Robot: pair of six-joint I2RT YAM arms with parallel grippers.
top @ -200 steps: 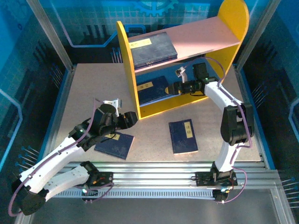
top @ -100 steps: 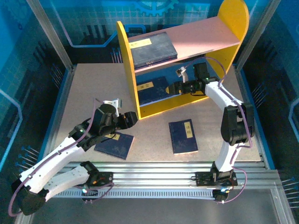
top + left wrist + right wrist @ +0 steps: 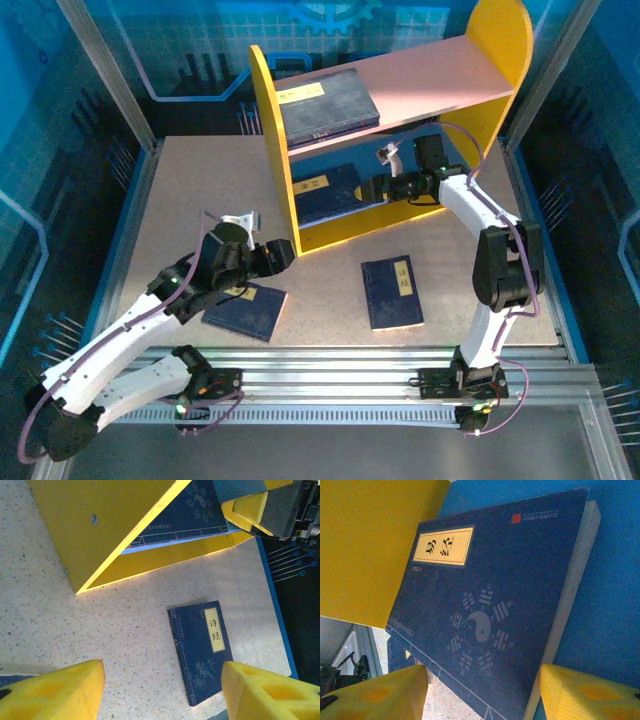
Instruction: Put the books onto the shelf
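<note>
The shelf point(image 3: 272, 150) stands at the back of the table, with yellow sides, a pink upper board and a blue lower board. Two navy books lie stacked on the pink board. Another book point(image 3: 328, 192) point(image 3: 495, 595) lies flat on the blue board point(image 3: 615, 580). My right gripper point(image 3: 372, 187) point(image 3: 482, 692) is open just over that book's near end. Two more books lie on the table: one point(image 3: 392, 292) point(image 3: 202, 650) in the middle, one point(image 3: 248, 312) under my left arm. My left gripper point(image 3: 283, 253) point(image 3: 162, 690) hangs open and empty near the shelf's left corner.
The shelf's yellow side panel point(image 3: 110, 525) is close in front of my left gripper. A blue rim point(image 3: 135, 215) and metal frame posts border the speckled table point(image 3: 200, 190). Bare tabletop lies left of the shelf.
My right gripper has stayed still above the lower board at the book there. The left arm has barely moved.
</note>
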